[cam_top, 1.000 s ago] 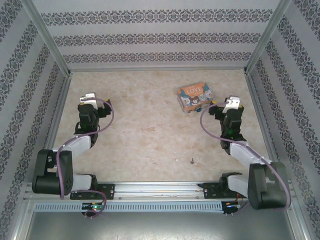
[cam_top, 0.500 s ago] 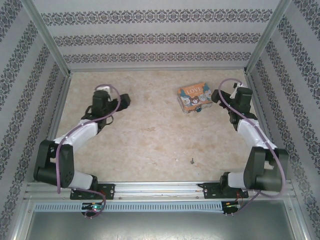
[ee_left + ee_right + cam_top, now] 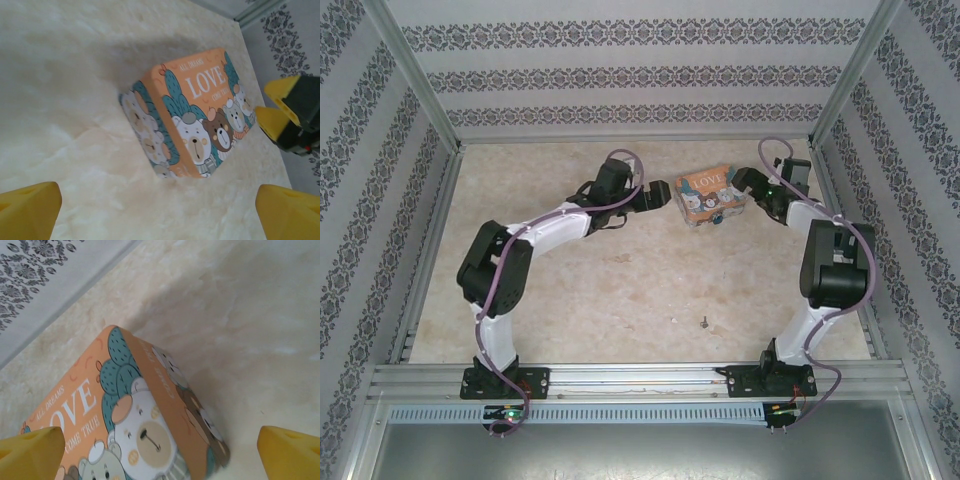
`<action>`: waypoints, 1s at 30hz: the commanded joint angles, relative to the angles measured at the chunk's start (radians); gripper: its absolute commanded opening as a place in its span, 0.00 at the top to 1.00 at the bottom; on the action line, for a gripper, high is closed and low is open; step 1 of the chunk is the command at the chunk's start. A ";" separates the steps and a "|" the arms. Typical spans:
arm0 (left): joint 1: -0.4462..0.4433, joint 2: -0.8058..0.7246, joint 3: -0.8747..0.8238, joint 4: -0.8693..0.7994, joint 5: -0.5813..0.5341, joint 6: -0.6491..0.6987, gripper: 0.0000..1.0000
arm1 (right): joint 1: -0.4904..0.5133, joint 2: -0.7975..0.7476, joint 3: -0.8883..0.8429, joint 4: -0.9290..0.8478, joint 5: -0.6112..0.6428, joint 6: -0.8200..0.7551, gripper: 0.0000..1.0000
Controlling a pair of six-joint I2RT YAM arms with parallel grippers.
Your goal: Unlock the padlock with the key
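Top external: one tin (image 3: 708, 196); one key (image 3: 703, 322)

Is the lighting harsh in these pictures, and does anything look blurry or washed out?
Top external: soft, even light, slightly hazy; the key is just a speck. Left wrist: pale table nearly washed out, tin sharp, soft shadow beside it. Right wrist: tin's print crisp, faint shadow on the table.

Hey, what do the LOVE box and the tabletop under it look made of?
The box looks like printed sheet metal with a satin finish: crisp edges, an orange rim; card is possible. The tabletop looks like marble-patterned laminate or vinyl: cloudy cream veining, soft sheen.
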 commanded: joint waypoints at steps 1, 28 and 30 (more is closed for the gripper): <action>-0.018 0.066 0.082 -0.068 0.046 -0.061 0.00 | -0.008 0.056 0.073 0.014 -0.093 0.009 0.02; -0.008 0.266 0.278 -0.080 0.230 -0.135 0.00 | 0.033 0.080 0.070 -0.049 -0.430 -0.058 0.16; 0.000 0.256 0.262 -0.077 0.236 -0.130 0.00 | 0.050 0.065 0.043 -0.038 -0.436 -0.051 0.17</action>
